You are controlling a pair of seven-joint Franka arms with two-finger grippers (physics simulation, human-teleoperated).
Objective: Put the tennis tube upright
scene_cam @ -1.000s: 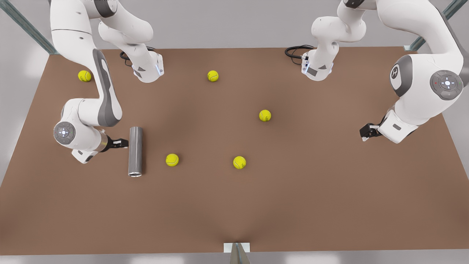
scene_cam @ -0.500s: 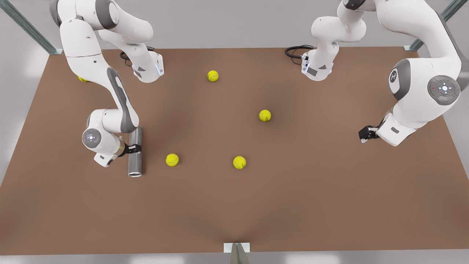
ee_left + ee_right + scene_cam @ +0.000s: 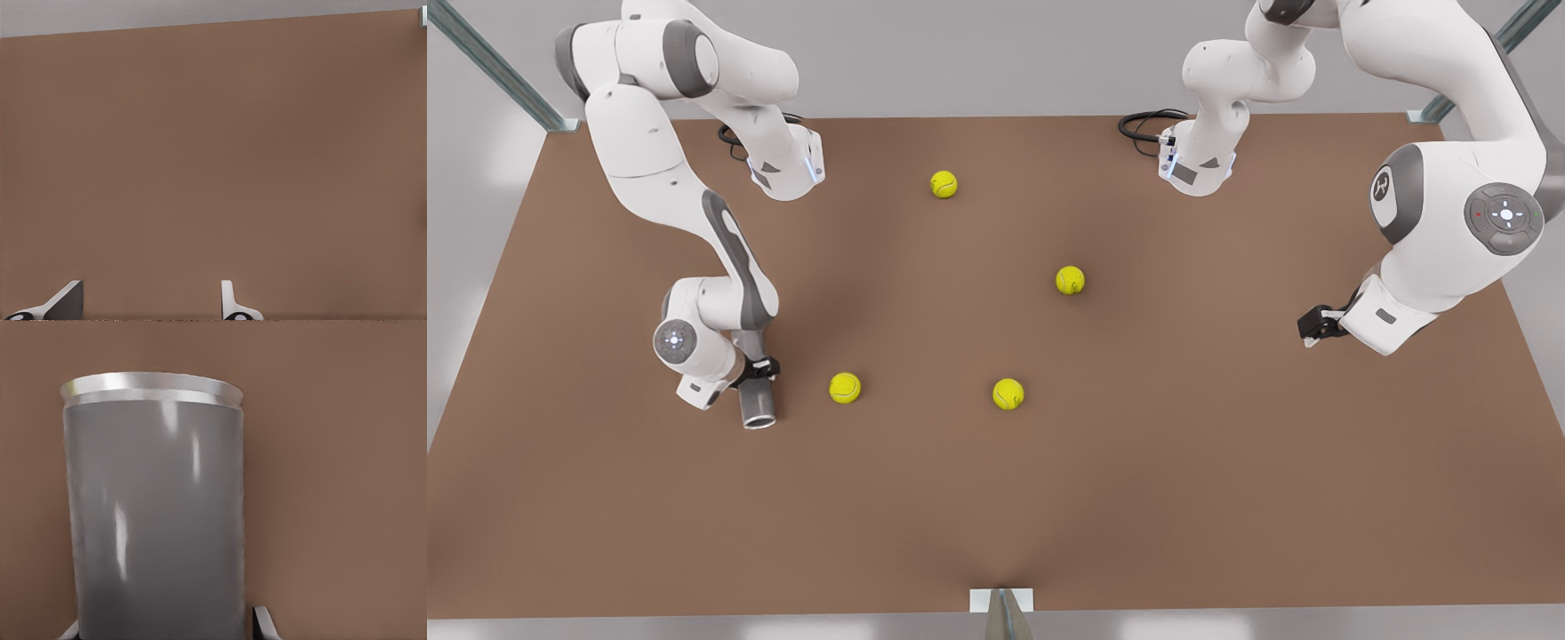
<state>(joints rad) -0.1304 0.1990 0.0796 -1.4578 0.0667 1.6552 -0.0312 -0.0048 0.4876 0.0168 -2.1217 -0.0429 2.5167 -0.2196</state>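
Front view: the right gripper (image 3: 758, 368) sits at the lower left of the frame, its jaws squeezing the grey shiny metal tennis tube (image 3: 757, 402) tilted over the brown table (image 3: 1138, 498). Right wrist view shows the tube's bright rim (image 3: 152, 387) up close. The left gripper (image 3: 150, 300) waits with jaws apart over bare table.

the table (image 3: 1049, 498) was seen from high above in the front view. bare tabletop was faced by the left wrist camera; the tennis tube (image 3: 157, 520) was seen close-up by the right's.
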